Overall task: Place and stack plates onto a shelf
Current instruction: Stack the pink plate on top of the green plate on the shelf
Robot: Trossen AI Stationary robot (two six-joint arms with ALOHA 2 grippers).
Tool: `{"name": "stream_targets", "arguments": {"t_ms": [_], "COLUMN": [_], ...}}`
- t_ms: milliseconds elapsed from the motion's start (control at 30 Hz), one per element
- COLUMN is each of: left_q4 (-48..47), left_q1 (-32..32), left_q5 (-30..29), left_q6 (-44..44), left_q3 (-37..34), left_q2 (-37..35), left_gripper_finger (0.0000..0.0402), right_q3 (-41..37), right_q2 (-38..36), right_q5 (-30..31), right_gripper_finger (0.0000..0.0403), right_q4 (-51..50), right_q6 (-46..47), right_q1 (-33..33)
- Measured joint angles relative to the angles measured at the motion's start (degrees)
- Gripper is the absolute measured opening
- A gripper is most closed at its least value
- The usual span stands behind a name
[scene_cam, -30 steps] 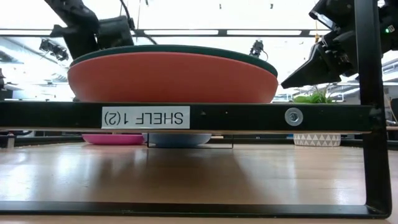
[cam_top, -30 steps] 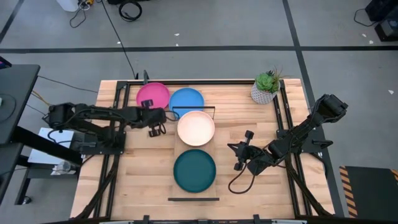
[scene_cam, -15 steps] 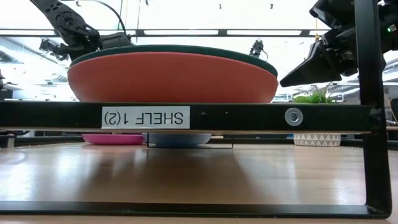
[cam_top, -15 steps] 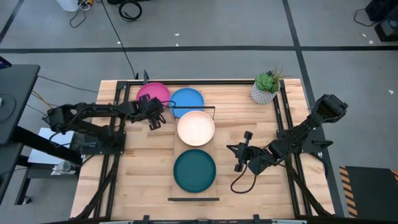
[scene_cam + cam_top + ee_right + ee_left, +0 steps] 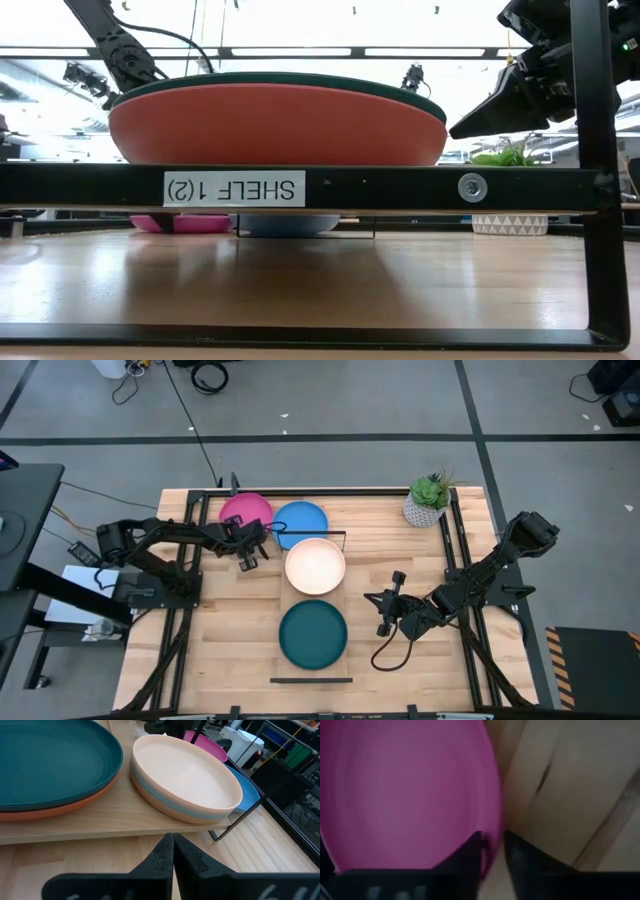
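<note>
A pink plate (image 5: 243,510) and a blue plate (image 5: 303,520) lie flat on the tabletop at the far side. On the shelf (image 5: 312,598), a cream plate (image 5: 315,565) sits on a light blue one (image 5: 200,815), and a teal plate (image 5: 312,633) sits on an orange one (image 5: 280,125). My left gripper (image 5: 249,548) is at the pink plate's near right rim, closing on it. My right gripper (image 5: 385,610) is shut and empty over the table, right of the shelf. My left gripper has the pink plate's rim (image 5: 494,837) between its two fingers, one finger (image 5: 470,855) over the plate's inside and the other (image 5: 522,857) outside it. The fingers come from the near side, slanting down. The plate lies on the table (image 5: 180,223).
A small potted plant (image 5: 428,500) stands at the far right corner. The shelf's black rails stand at its far end (image 5: 312,533) and near end (image 5: 312,680). Bare tabletop lies left of the shelf (image 5: 235,620). A cable (image 5: 385,655) loops beside my right gripper.
My left gripper has gone toward the table's far edge and down onto the pink plate's near right rim. The plates have stayed where they were.
</note>
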Motion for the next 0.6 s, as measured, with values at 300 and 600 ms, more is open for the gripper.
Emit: {"name": "stream_targets", "arguments": {"t_ms": [300, 600], "left_q4": [-2.81, -6.53], "left_q1": [-0.59, -2.88], "left_q5": [-1.76, -3.43], "left_q6": [-0.27, -0.79], "left_q3": [2.74, 10.44], "left_q2": [-5.83, -17.41], "left_gripper_finger": [0.0018, 0.0017], "right_q3": [0.0, -0.14], "right_q2": [0.0, 0.0], "right_q5": [0.0, -0.26], "right_gripper_finger": [0.0014, 0.0014], "right_q4": [-0.02, 0.07], "right_q6": [0.0, 0.17], "right_q1": [0.0, 0.0]}}
